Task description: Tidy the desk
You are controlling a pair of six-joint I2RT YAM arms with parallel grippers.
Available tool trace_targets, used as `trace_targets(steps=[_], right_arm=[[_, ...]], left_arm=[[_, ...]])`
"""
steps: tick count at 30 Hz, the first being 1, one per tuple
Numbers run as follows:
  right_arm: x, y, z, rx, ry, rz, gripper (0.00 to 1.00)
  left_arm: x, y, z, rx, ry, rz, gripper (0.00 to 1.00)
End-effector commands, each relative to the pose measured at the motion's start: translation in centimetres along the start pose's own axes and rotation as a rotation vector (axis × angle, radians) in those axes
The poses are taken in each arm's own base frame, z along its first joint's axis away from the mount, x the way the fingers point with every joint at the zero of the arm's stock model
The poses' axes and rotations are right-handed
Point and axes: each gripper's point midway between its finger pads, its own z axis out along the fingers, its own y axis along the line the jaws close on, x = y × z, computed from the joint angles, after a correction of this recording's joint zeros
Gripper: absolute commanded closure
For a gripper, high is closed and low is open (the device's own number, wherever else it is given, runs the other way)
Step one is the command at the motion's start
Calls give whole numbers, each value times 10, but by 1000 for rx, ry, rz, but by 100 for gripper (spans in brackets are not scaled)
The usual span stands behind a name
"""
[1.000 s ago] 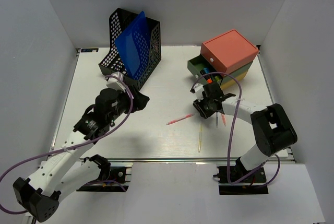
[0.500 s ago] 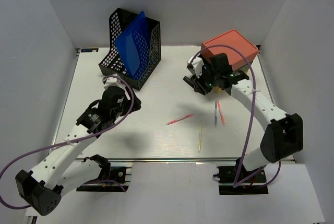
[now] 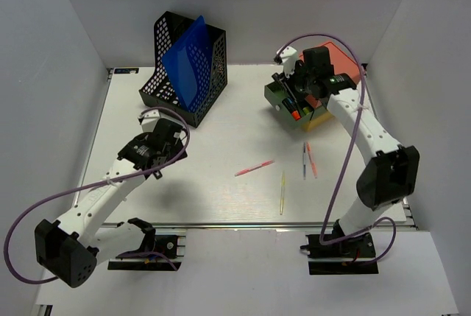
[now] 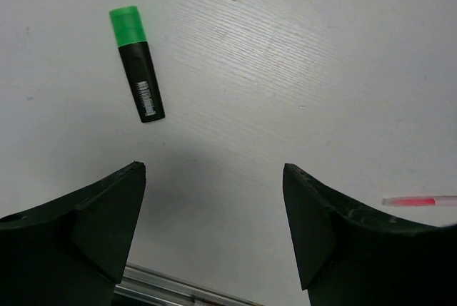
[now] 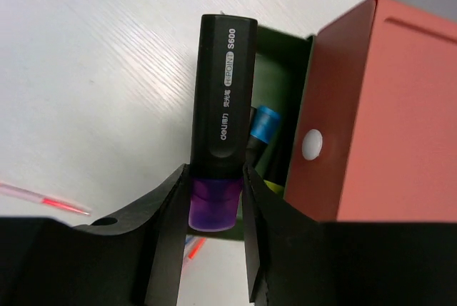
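Note:
The desk (image 3: 221,132) is a white tabletop. My right gripper (image 5: 213,177) is shut on a black highlighter with a purple cap (image 5: 225,92), held by its cap end. In the top view this gripper (image 3: 294,91) hangs over the open green drawer (image 3: 283,104) of a small drawer unit topped by a salmon box (image 3: 340,65). The drawer (image 5: 282,85) holds other markers, one blue-capped (image 5: 263,124). My left gripper (image 4: 214,170) is open and empty above bare desk. A green-capped black highlighter (image 4: 137,63) lies ahead of it to the left.
A black mesh file holder with a blue folder (image 3: 184,65) stands at the back left. A pink pen (image 3: 254,168), a yellow pencil (image 3: 282,192) and two pens (image 3: 309,160) lie near the middle. The front metal rail (image 4: 178,288) runs just below the left fingers.
My right arm rose from the desk in front of the drawer unit and moved straight back to the green drawer, carrying the purple-capped highlighter. My left gripper drew back from the file holder and opened slightly wider.

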Motion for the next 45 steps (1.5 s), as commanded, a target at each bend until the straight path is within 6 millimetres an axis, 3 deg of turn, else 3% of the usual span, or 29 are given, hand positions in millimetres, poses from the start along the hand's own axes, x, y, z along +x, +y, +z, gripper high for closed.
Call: trace_targets(steps=[1, 7, 13, 15, 21, 23, 26, 27, 29, 30, 34, 45], right_arm=[[10, -18, 8, 55, 69, 6, 100], [33, -21, 17, 47, 134, 13, 98], [46, -24, 19, 31, 169, 35, 56], [43, -20, 16, -4, 149, 42, 48], [29, -3, -1, -84, 81, 40, 41], [17, 1, -13, -113, 23, 46, 44], [-1, 23, -36, -239, -93, 24, 72], [-4, 31, -43, -278, -125, 15, 88], [-7, 52, -58, -353, -200, 0, 98], [-9, 57, -67, -357, -228, -2, 100], [4, 72, -69, -392, -228, 26, 100], [33, 87, -72, -431, -196, 118, 96]], left_arm=[[2, 16, 3, -46, 2, -10, 13], [2, 27, 12, -77, 14, -20, 11], [11, 31, 31, -88, 66, -37, 11], [9, 34, 36, -96, 72, -54, 10], [9, 31, 45, -82, 99, -64, 10], [7, 33, 49, -88, 105, -75, 10], [7, 35, 56, -97, 122, -76, 12], [8, 34, 57, -94, 126, -69, 14], [5, 38, 63, -107, 130, -72, 17], [7, 37, 65, -106, 139, -64, 22], [12, 46, 81, -139, 171, -54, 31], [30, 62, 115, -155, 247, -105, 33]])
